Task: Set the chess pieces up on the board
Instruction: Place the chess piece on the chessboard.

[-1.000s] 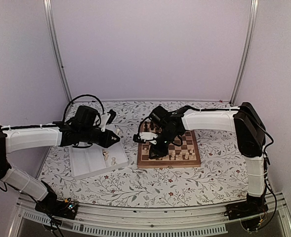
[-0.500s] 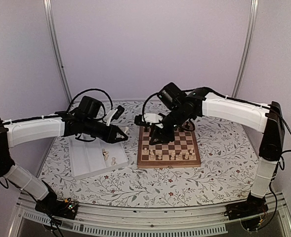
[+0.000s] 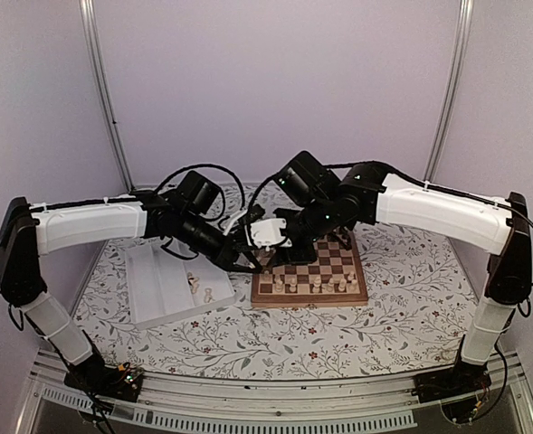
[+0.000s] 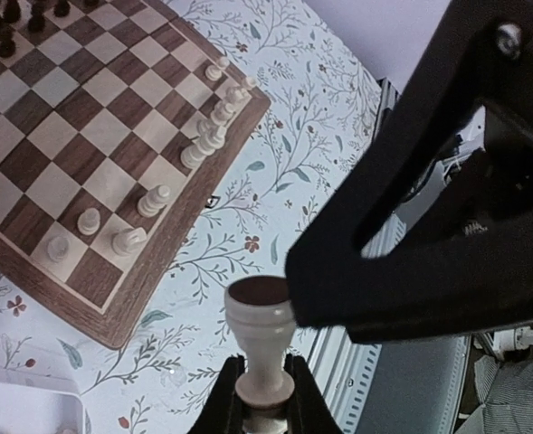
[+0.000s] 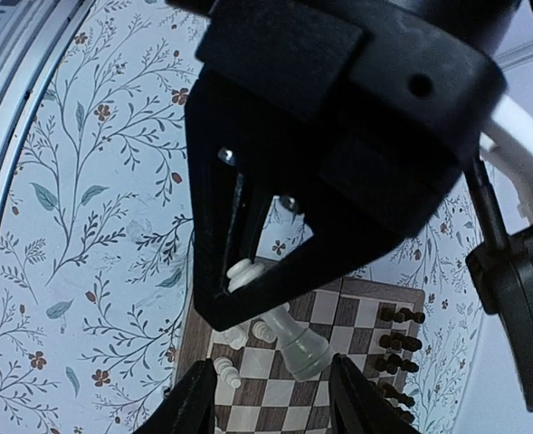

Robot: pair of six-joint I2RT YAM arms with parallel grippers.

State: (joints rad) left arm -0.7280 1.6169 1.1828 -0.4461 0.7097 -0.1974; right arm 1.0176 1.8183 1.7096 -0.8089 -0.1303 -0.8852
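My left gripper (image 4: 259, 398) is shut on a pale chess piece (image 4: 259, 334), gripping it by the narrow stem with its round base pointing away from the fingers. It hovers beside the left edge of the board (image 3: 311, 271). My right gripper (image 5: 271, 380) meets it from the other side, open, its fingers standing apart on either side of the piece's base (image 5: 304, 351) without touching it. In the top view the left gripper (image 3: 241, 256) and the right gripper (image 3: 268, 242) are tip to tip. Several pale chess pieces (image 3: 316, 285) stand on the board's near rows.
Dark chessmen (image 3: 334, 240) line the board's far rows. A white compartment tray (image 3: 157, 298) lies left of the board with a few pale pieces (image 3: 198, 287) in it. The floral tablecloth (image 3: 275, 339) lies around both, and a metal rail (image 3: 248, 398) edges the near side.
My left arm has swung right from above the tray to the board's left edge, carrying the piece. My right gripper has lifted off the board, turned toward the left gripper and opened wider.
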